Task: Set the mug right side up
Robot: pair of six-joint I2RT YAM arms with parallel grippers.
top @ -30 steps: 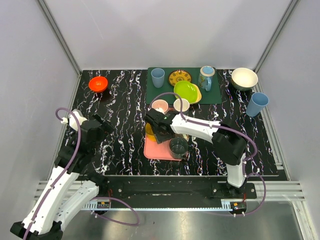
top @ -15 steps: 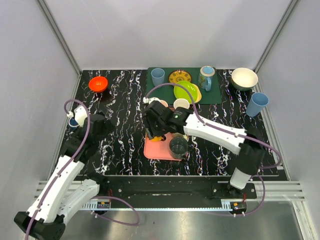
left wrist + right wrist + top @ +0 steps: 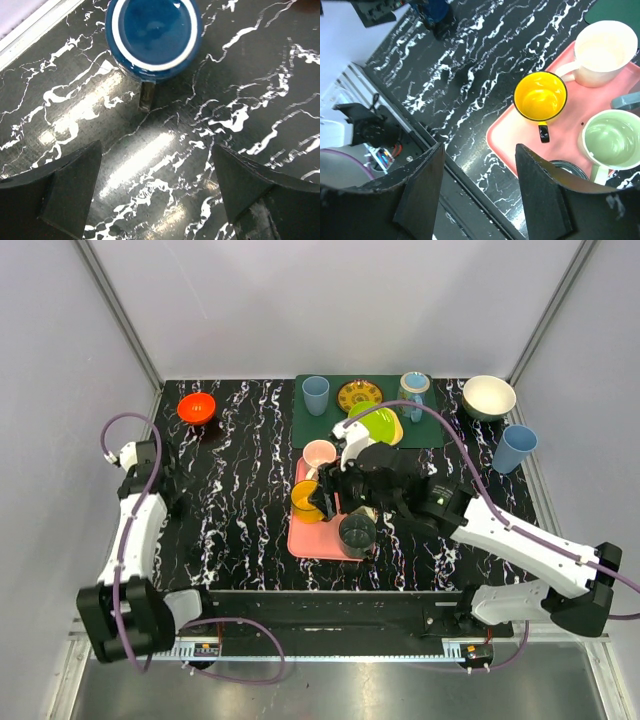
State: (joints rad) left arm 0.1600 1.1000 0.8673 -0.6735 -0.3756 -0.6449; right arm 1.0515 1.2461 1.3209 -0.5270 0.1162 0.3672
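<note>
From above, the right gripper (image 3: pixel 323 497) hung near the yellow mug (image 3: pixel 305 502) on the pink tray (image 3: pixel 300 543). At the left wrist, the left gripper (image 3: pixel 156 150) gaped wide and empty over the blue mug (image 3: pixel 154 32), seemingly base-up near the table (image 3: pixel 250 75) edge: rigid, glazed, likely slippery and breakable, best pinched across its body. At the right wrist, half-spread jaws held nothing; the yellow mug, pale mug (image 3: pixel 602 50) and green mug (image 3: pixel 612 137) stood empty.

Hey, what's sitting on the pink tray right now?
On the pink tray: a yellow mug, a pale pink mug and a pale green mug, all upright and empty, plus a dark cup. The right arm hides the tray's right side overhead.
</note>
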